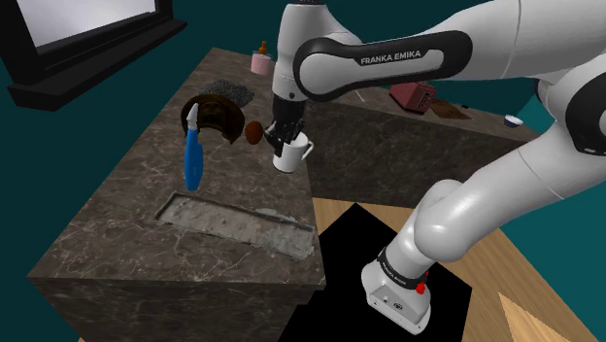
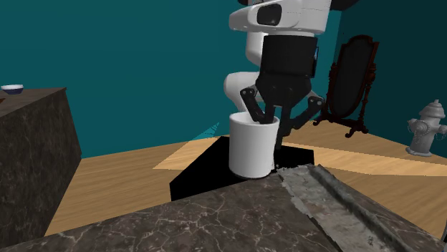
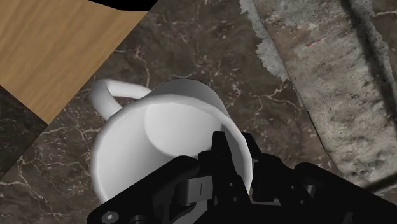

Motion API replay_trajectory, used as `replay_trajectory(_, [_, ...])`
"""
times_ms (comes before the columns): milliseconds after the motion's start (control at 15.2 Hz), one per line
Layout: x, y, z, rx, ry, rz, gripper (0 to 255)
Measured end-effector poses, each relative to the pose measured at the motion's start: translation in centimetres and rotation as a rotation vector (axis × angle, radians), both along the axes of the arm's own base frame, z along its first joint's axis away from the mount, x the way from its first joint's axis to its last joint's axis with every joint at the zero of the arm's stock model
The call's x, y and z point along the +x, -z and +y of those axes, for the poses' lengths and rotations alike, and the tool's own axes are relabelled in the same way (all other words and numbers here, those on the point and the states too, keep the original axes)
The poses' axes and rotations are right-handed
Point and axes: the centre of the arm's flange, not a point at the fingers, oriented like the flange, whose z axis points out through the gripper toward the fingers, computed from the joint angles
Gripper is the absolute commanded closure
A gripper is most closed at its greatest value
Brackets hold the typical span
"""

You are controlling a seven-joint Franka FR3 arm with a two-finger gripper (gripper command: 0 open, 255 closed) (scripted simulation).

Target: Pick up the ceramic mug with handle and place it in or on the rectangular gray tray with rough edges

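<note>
Presently the white mug (image 1: 292,155) is gripped by its rim in the black gripper (image 1: 284,144), above the marble counter (image 1: 117,219). It should be kept upright, carried over the gray tray (image 1: 238,223) and lowered gently.

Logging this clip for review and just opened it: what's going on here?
The white Franka arm's black hand grips a white mug by its rim, with one finger inside and one outside. The mug is upright over the dark marble counter, near its edge. Whether it is lifted off the surface is hard to tell. The gray rough-edged tray lies apart from it on the same counter, so the mug is not yet placed.
</note>
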Motion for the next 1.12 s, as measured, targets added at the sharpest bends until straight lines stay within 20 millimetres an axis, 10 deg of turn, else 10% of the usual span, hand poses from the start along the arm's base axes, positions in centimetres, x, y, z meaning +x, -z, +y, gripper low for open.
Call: replay_trajectory(1122, [-4.5, -2.1, 17.6, 0.0, -0.001, 0.001, 255])
